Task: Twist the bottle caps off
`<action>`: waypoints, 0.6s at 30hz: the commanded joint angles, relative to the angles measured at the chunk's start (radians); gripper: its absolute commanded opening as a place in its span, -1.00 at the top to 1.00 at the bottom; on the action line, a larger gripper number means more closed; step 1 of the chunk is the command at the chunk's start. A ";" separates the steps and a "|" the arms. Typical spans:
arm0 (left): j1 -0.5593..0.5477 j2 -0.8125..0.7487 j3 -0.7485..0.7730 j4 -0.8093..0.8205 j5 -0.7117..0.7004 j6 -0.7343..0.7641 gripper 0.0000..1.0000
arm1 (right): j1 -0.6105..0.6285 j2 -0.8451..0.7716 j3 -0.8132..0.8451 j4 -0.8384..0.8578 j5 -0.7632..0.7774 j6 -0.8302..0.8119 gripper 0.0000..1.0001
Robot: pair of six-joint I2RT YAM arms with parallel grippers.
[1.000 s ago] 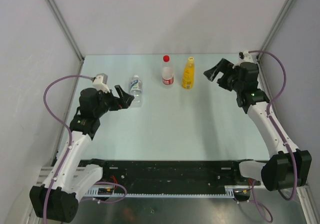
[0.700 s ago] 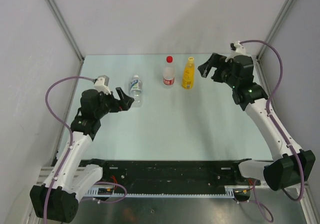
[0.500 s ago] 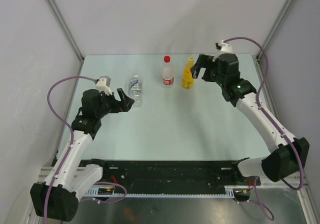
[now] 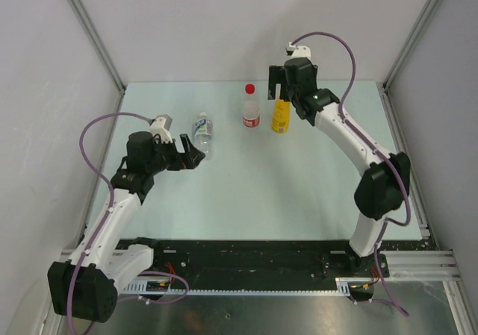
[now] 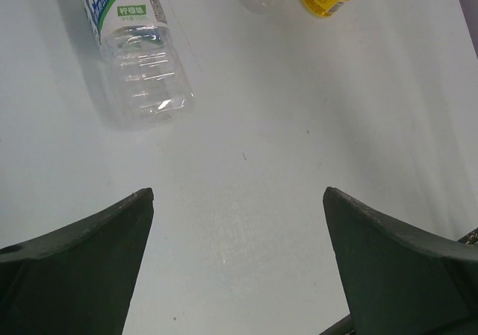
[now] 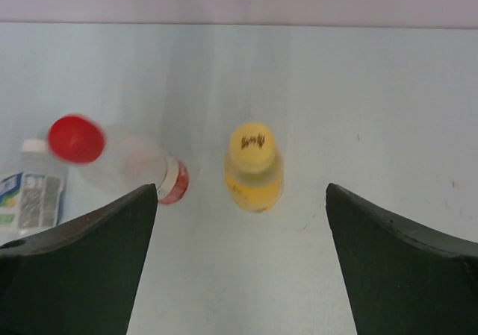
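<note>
A pale green counter [image 4: 299,178] carries three bottles standing in a row near its far edge. The right arm [image 4: 351,137] reaches over that row. Its jaws are spread wide above the yellow-orange bottle [image 4: 281,117], empty and touching nothing. The left arm [image 4: 112,208] sits toward the left edge, jaws likewise fully apart and empty, just beside the blue-labelled bottle [image 4: 202,130]. Between the two stands the red-labelled bottle [image 4: 251,113]. All three caps look screwed on: red cap [image 4: 249,88], yellow cap [image 6: 252,139], white cap [image 6: 33,146]. The step in hand likely calls for the right jaws to drop centred on the yellow cap and pinch it alone, while the bottle's body is steadied against the twist.
</note>
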 commanded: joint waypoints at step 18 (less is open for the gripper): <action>0.006 0.081 0.074 0.008 0.028 0.010 -0.99 | -0.131 0.252 0.227 -0.097 -0.211 0.034 0.63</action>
